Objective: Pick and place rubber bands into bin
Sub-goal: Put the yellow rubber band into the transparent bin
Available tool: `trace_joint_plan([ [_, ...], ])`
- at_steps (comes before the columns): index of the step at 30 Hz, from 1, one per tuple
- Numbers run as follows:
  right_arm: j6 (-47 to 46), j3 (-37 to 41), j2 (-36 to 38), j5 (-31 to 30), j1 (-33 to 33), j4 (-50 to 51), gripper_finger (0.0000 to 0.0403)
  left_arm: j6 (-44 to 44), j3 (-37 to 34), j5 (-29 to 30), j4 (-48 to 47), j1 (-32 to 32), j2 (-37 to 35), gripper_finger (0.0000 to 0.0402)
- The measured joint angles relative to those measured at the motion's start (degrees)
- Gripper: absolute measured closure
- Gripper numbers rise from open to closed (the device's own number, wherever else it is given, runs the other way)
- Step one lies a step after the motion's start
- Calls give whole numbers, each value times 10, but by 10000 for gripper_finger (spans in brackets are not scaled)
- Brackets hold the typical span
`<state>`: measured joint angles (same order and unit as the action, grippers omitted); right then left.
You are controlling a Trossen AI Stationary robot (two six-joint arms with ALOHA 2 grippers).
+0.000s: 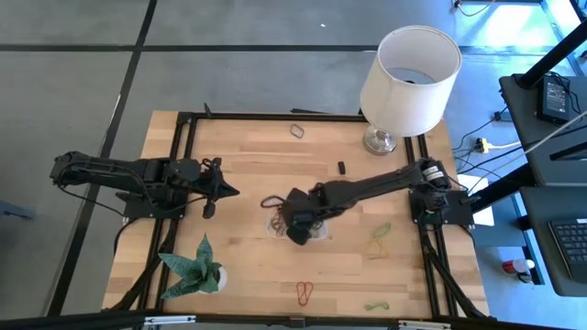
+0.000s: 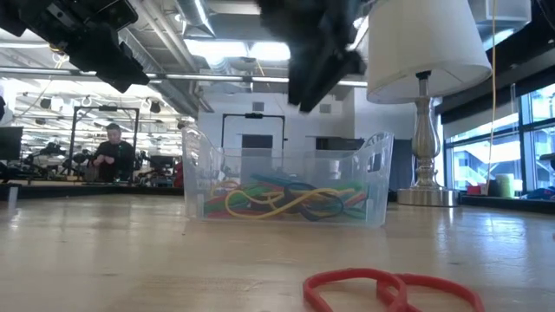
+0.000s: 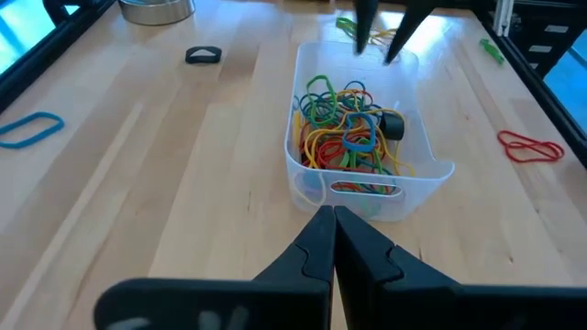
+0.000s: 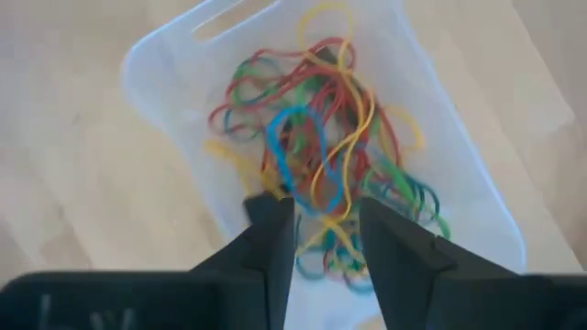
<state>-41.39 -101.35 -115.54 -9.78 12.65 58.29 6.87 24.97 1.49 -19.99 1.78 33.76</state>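
While our right tool (image 4: 326, 240) hangs parted over the bin (image 1: 319, 233) mid-bench, most bands (image 3: 347, 137) lie tangled inside; the left tool (image 3: 334, 240) waits closed nearby. We judge the loose bands light, limp and stretchy, best pinched across 1 strand flat against the bench (image 1: 248, 275).

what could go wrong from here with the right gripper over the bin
1. The right gripper hangs open over the tangled rubber bands in the bin; a dip could snag some and pull them back out.
2. The clear bin is small and light-looking; a bump might shove it.
3. Loose bands remain, such as the red band at the table's near edge.
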Motion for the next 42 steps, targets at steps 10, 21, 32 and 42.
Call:
trace_joint_plan([
  [10,-148,183,144,-41,82,-9,322,-6,0,-1,6,0,0,399],
  [21,-460,425,297,24,197,-26,328,-2,0,5,23,0,2,399],
  [32,-577,512,299,99,270,-60,272,-1,0,28,21,0,2,400],
  [42,-636,589,299,99,289,-109,247,9,0,40,21,0,2,400],
])
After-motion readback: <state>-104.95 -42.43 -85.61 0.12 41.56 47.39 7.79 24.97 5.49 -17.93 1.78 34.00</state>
